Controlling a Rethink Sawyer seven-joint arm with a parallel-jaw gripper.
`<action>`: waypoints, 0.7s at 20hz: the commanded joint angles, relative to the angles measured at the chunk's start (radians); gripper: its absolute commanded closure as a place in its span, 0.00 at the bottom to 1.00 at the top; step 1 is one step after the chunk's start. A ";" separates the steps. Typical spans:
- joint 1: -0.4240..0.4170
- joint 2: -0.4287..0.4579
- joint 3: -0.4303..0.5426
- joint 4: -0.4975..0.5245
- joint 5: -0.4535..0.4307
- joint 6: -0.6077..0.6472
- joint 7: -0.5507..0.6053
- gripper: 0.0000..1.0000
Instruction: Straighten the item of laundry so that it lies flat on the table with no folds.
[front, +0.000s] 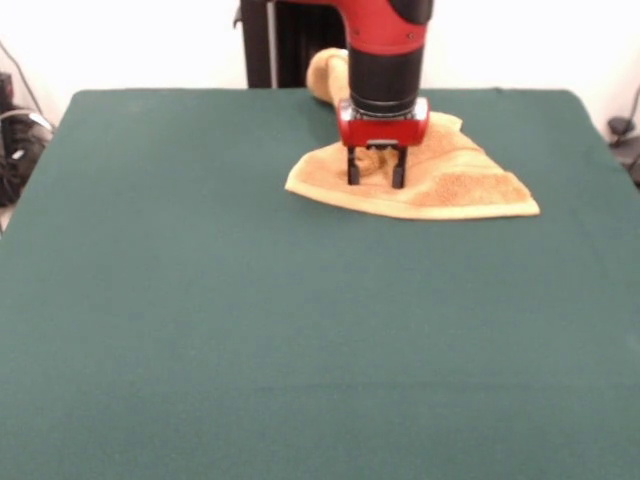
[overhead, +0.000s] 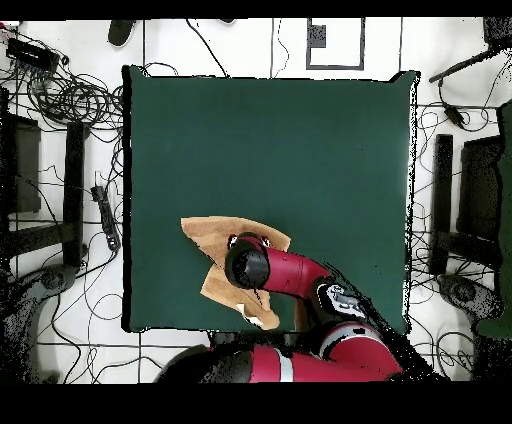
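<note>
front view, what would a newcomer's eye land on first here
The red and black arm comes down from the top with its gripper set on a crumpled orange-tan terry towel near the far side of the large dark green felt table. A small bunch of cloth stands between the two black fingers. In the overhead view the arm covers the towel's middle, and the towel lies folded near the robot's edge.
</note>
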 joint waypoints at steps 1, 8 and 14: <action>0.004 0.207 0.023 -0.260 0.039 -0.243 0.191 0.00; 0.043 0.158 -0.057 -0.267 0.044 -0.339 0.200 0.00; -0.015 0.118 0.012 -0.302 0.024 0.015 0.085 0.00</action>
